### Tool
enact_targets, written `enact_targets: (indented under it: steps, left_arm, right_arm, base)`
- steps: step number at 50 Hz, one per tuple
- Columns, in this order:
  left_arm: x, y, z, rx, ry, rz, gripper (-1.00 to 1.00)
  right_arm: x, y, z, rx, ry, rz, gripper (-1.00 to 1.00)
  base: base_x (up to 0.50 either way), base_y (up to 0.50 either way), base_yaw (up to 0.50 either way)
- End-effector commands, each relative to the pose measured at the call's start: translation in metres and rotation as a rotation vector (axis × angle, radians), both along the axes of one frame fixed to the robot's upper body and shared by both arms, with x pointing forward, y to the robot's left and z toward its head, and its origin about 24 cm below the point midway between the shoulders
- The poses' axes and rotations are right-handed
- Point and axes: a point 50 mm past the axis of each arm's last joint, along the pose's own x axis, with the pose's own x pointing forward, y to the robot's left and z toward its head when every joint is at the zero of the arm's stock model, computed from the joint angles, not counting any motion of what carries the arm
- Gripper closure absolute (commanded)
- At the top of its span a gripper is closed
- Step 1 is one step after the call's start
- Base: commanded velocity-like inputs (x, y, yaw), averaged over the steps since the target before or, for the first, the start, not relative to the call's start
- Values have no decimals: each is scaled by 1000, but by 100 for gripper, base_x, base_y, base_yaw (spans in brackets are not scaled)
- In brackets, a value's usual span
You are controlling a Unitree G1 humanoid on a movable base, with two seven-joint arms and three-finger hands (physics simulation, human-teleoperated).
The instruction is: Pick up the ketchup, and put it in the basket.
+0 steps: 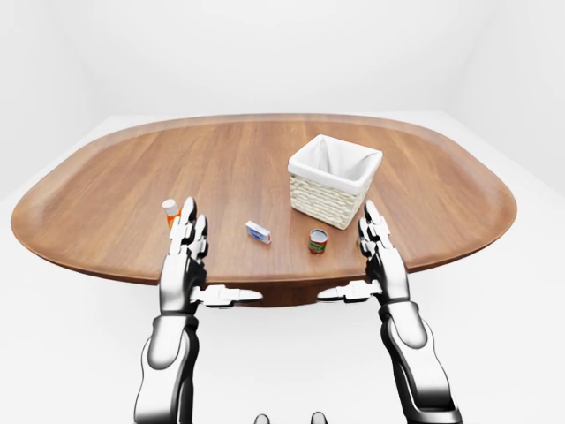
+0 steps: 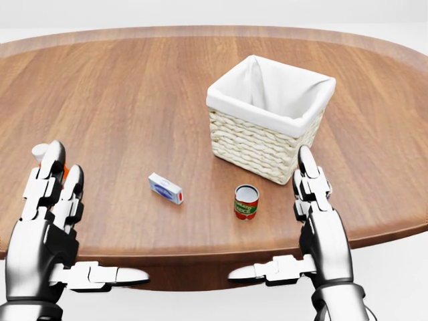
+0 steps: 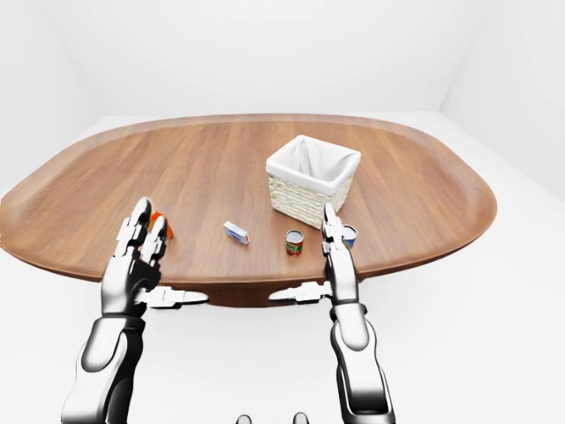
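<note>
The ketchup bottle (image 1: pixel 170 210), orange with a white cap, stands near the left part of the table's near edge. In the head view only its cap (image 2: pixel 40 151) and a sliver of orange show behind my left fingers (image 2: pixel 53 175). My left hand (image 2: pixel 90 221) is open, palm inward, its fingers just in front of the bottle and not around it. The wicker basket (image 2: pixel 254 144) with a white liner stands right of centre, upright and open. My right hand (image 2: pixel 273 215) is open beside the basket's near corner, holding nothing.
A small white and blue box (image 2: pixel 165 188) lies between the hands. A red can (image 2: pixel 246 202) stands near the basket. A second can (image 3: pixel 350 234) is partly hidden behind my right fingers. The oval wooden table (image 2: pixel 134 87) ends at its near edge just under both hands.
</note>
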Motion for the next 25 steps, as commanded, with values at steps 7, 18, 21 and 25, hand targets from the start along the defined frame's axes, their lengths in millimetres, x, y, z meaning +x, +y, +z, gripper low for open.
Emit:
enact_targets:
  steps: [7,18,21,25]
  left_arm:
    - [-5,2,9,-31,-41,-22,-100]
    - [-6,6,10,-51,-52,-17,-100]
    - [-7,6,10,-44,-50,-19,-100]
    - [-7,7,12,-50,-58,-16,-100]
  right_arm:
    - [-2,3,9,-15,-39,6,-100]
    - [-2,6,11,-29,-52,-4,-100]
    - [-2,6,11,-24,-49,-5,-100]
    - [-3,6,11,-22,-51,-3,-100]
  base:
    - [50,0,0]
    - [50,0,0]
    - [0,0,0]
    - [0,0,0]
